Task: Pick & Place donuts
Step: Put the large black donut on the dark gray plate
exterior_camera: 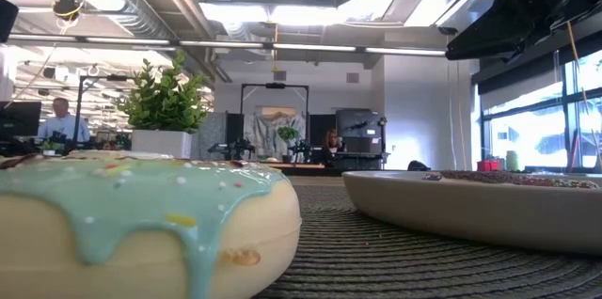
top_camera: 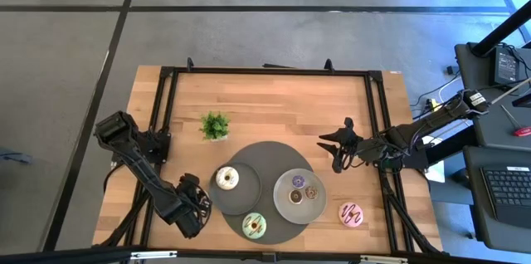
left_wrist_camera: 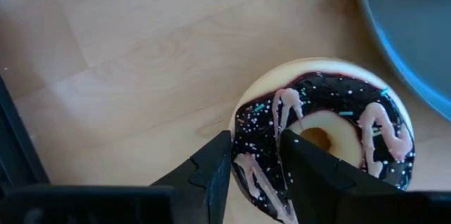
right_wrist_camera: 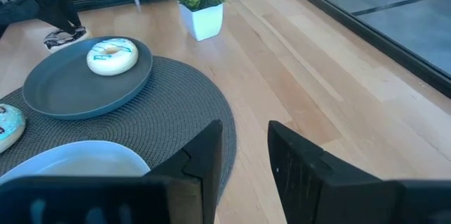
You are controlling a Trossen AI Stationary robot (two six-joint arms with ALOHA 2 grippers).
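A chocolate donut [left_wrist_camera: 331,111] with pink drizzle lies on the wood beside the mat, under my left gripper [left_wrist_camera: 255,139], which hides it in the high view [top_camera: 192,206]. The white donut [top_camera: 226,178] sits on the dark plate [top_camera: 249,198]. The pale green donut [top_camera: 254,226] lies on the round mat [top_camera: 270,152]. The pink donut [top_camera: 352,213] lies on bare wood. Tiny rings [top_camera: 304,189] rest on the lighter plate [top_camera: 286,206]. My right gripper [top_camera: 336,148] hovers open past the mat's right edge, holding nothing [right_wrist_camera: 245,129]. My left gripper is closing on the chocolate donut's ring wall [left_wrist_camera: 257,146], on the side away from the plates. One finger [left_wrist_camera: 215,171] is outside the ring and the other [left_wrist_camera: 310,171] is at the hole's edge. The fingers come from above, pointing down. The donut lies flat on the wood.
A small green plant [top_camera: 215,125] in a white pot stands on the wood beyond the mat. Black frame rails [top_camera: 377,114] run along the table's sides. Bare wood lies along the far half of the table and right of the mat. People show in the room behind.
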